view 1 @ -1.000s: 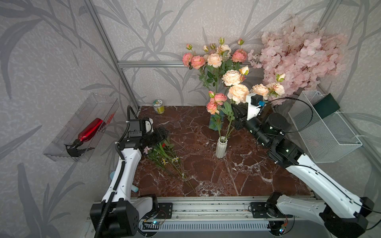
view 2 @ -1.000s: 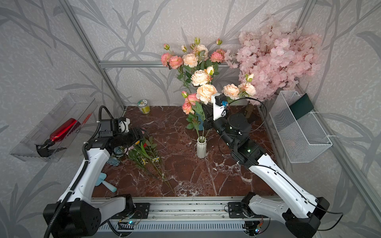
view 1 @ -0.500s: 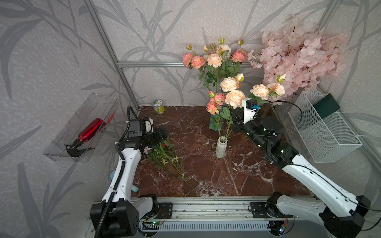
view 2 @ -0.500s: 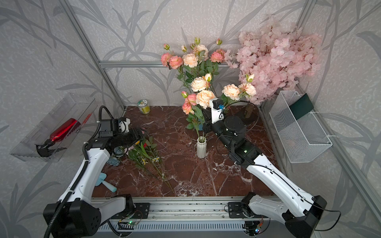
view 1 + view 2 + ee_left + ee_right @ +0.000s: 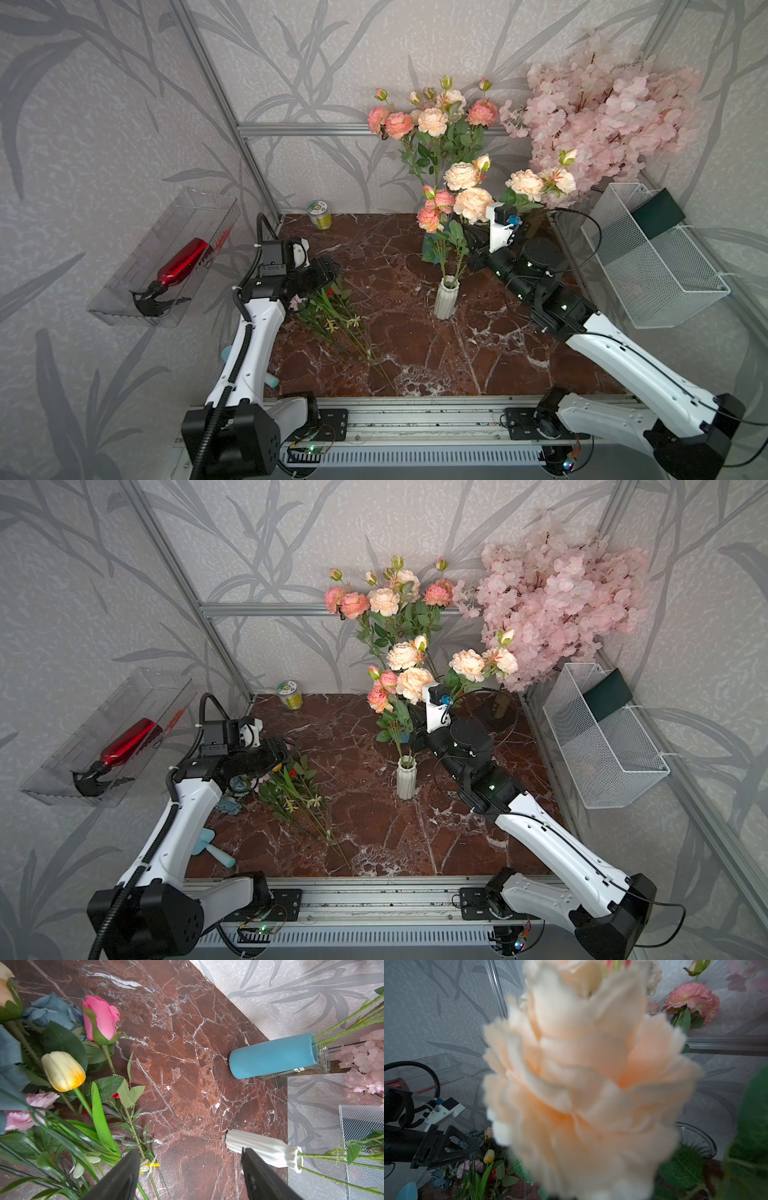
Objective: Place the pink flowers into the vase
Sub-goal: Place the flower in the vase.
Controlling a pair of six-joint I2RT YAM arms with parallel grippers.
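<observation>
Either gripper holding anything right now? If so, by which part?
Right gripper is shut, apparently on a stem of the pink flowers, above the white vase; leaves hide the exact contact. Left gripper is open, holding nothing.

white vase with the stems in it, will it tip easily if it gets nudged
Probably tippy: the white vase is narrow and slim-based, with tall pink flowers towering above. Looks like rigid ceramic, so likely breakable.
</observation>
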